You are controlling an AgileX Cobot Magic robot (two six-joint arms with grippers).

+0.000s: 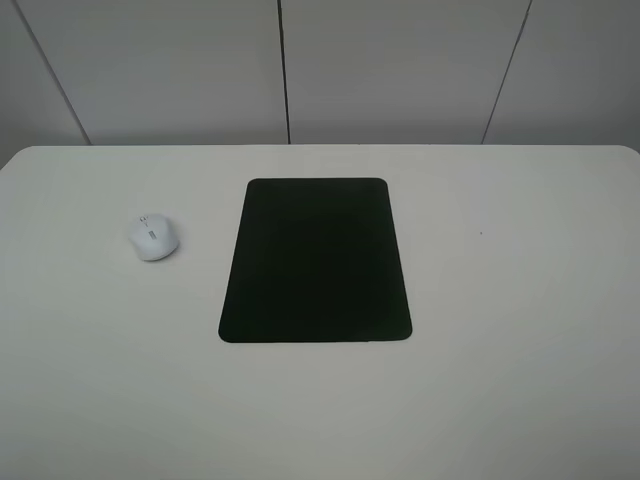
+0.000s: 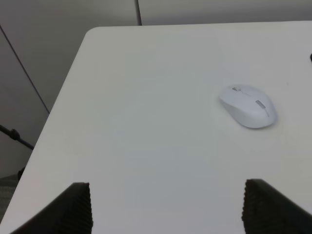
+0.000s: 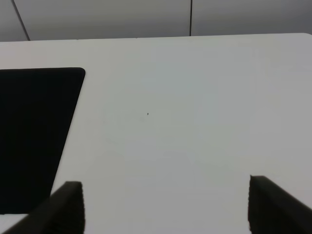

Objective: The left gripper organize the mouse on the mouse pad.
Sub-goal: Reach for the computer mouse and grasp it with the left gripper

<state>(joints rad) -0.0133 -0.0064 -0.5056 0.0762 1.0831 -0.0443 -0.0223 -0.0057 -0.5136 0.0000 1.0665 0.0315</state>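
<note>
Exterior high: A white table [image 1: 520, 330] fills the frame below a grey panelled wall [image 1: 400, 70]. The black mouse pad [image 1: 315, 262] lies flat at centre frame, its long sides running away from the camera. The white mouse [image 1: 153, 238] sits on bare tabletop at left of frame, well apart from the pad's left edge and approx. level w/ its upper half. The scroll-wheel end points toward the wall.

Left wrist: The left gripper [image 2: 168, 207] hangs over the table w/ jaws spread wide and nothing btwn them. Only its two black ridged fingertips [image 2: 78, 209] show. The mouse rests on the table ahead of the gripper, clear of both tips, nearer one tip than the other. The table's rounded corner shows beyond it.

Right wrist: The right gripper [image 3: 165, 207] is likewise spread wide and empty over bare tabletop. One corner of the pad lies ahead of one tip. A tiny dark speck [image 3: 147, 114] marks the table ahead of the gripper.
</note>
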